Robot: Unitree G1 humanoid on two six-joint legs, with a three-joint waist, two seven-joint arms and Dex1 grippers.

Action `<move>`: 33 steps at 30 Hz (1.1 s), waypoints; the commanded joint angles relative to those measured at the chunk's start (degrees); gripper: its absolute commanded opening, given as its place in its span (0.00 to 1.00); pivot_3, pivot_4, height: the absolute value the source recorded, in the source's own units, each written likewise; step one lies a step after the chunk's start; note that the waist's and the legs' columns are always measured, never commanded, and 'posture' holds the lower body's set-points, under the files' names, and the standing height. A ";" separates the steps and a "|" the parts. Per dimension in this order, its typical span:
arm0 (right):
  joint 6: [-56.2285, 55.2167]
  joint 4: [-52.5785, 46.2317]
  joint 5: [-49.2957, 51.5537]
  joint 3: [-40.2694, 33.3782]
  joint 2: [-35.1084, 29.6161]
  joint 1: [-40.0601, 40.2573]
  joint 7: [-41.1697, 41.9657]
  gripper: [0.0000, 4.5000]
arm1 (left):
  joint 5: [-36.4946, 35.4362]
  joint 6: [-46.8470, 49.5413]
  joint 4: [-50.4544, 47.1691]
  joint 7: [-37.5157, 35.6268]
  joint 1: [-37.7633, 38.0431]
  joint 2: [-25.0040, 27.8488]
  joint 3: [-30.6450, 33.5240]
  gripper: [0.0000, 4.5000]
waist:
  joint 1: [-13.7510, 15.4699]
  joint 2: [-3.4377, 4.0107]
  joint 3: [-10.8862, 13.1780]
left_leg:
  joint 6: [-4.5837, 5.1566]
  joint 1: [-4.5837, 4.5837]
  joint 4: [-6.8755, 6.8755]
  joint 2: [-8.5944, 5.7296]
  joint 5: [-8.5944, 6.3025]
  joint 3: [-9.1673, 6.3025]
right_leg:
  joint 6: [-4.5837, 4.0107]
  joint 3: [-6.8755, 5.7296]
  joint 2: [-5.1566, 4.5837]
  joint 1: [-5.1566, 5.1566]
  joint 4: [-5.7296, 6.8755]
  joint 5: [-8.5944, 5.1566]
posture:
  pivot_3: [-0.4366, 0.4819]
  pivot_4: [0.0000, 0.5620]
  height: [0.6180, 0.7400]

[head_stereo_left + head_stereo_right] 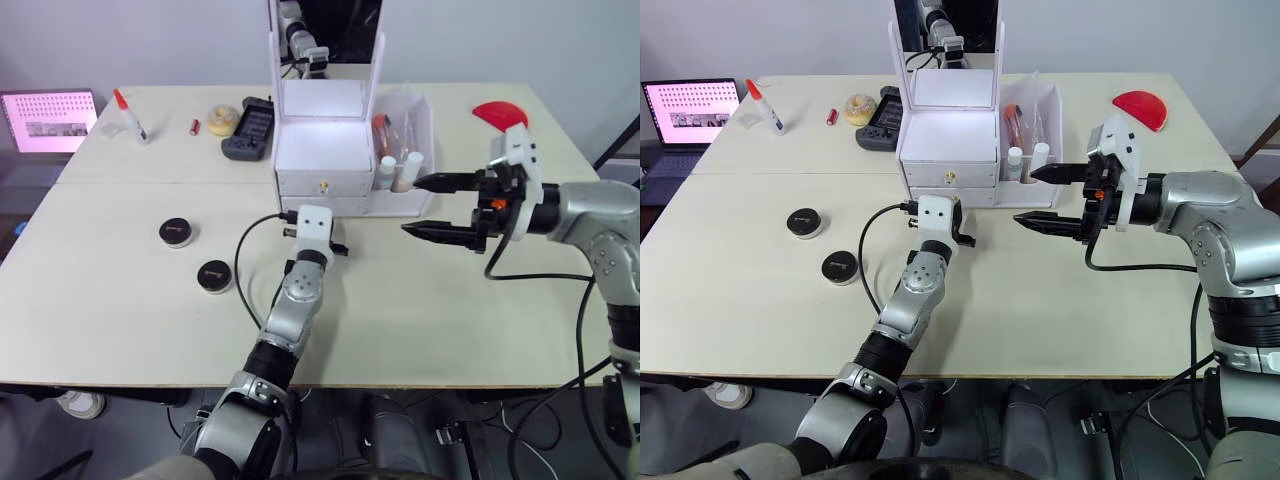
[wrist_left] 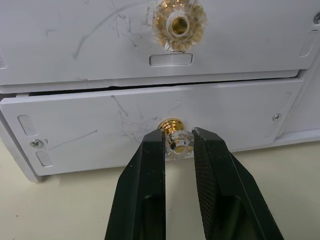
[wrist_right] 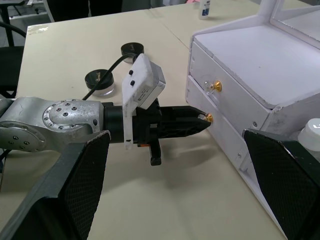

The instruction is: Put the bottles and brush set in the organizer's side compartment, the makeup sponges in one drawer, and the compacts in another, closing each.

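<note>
The white organizer [image 1: 318,150] stands at the back middle of the table. My left gripper [image 2: 178,137] is shut on the gold knob [image 2: 175,131] of the lower drawer [image 2: 90,135], whose front sits about flush. The upper drawer [image 2: 90,40] is shut. White-capped bottles [image 1: 398,172] and the brush set [image 1: 384,130] in a clear bag stand in the side compartment [image 1: 428,140]. My right gripper [image 1: 410,206] hangs open and empty just in front of that bin. Two black compacts [image 1: 176,232] [image 1: 214,275] lie on the table to the left. The makeup sponges are out of view.
Along the back left are a laptop [image 1: 48,120], a glue bottle [image 1: 130,115], a small red tube [image 1: 195,126], a yellowish roll [image 1: 222,118] and a black gadget [image 1: 250,128]. A red half-disc [image 1: 500,113] lies at the back right. A cable [image 1: 245,250] loops from my left wrist.
</note>
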 commanded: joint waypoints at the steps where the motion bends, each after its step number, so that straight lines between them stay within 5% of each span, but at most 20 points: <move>1: 0.17 -2.15 1.06 -2.11 0.00 -0.43 -0.37 1.00 | 1.12 0.28 -6.24 -3.32 -0.47 -1.36 -3.20 0.06 | 0.07 0.00 0.00 | 0.00 0.00 0.00 0.00 0.00 0.00 | 0.00 0.00 0.00 0.00 0.00 0.00 | 0.48 0.27 0.97; 14: 1.27 -4.24 1.64 -2.92 0.01 0.11 -1.27 1.00 | 0.95 11.65 -29.79 -17.59 16.03 7.28 -11.17 0.06 | 0.30 0.02 0.00 | 0.02 -0.04 0.02 -0.01 -0.01 -0.01 | -0.03 0.01 -0.03 0.00 -0.04 -0.02 | 0.48 0.27 0.97; 33: 2.38 -5.45 2.31 -3.20 -0.21 0.29 -1.64 1.00 | 1.73 15.90 -39.83 -24.30 20.77 13.23 -15.01 0.06 | 1.44 0.02 0.00 | 0.02 -0.04 0.01 0.00 -0.01 0.00 | -0.22 0.02 -0.03 0.00 -0.05 -0.13 | 0.48 0.27 0.97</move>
